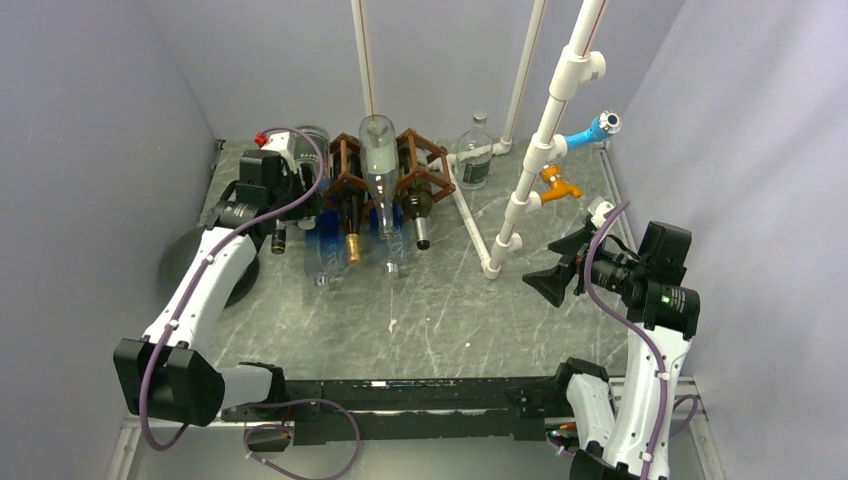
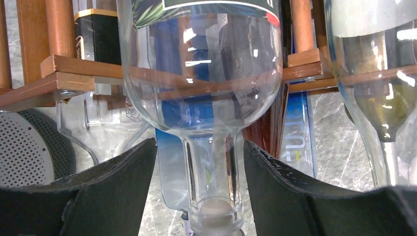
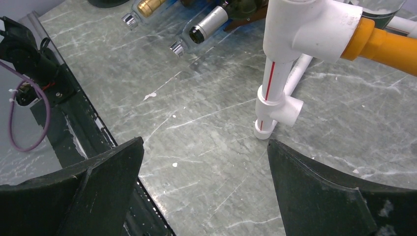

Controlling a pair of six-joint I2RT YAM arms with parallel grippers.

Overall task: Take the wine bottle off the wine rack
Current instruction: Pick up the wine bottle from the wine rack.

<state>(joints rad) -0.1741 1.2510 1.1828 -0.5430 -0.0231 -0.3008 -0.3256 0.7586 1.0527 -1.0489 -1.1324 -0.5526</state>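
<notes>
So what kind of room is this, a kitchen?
Probably not a kitchen; it looks like a robot test booth. Bare grey walls close in a table, two robot arms are bolted at its edge, and the white pipes look like a practice set.

Pale letters are running sideways along a blue label [image 2: 296,129] showing past the wine bottle [image 2: 201,88]. They are looking like "FUN", with the rest hidden. The leafy label [image 2: 147,11] on that bottle is showing no legible words.
</notes>
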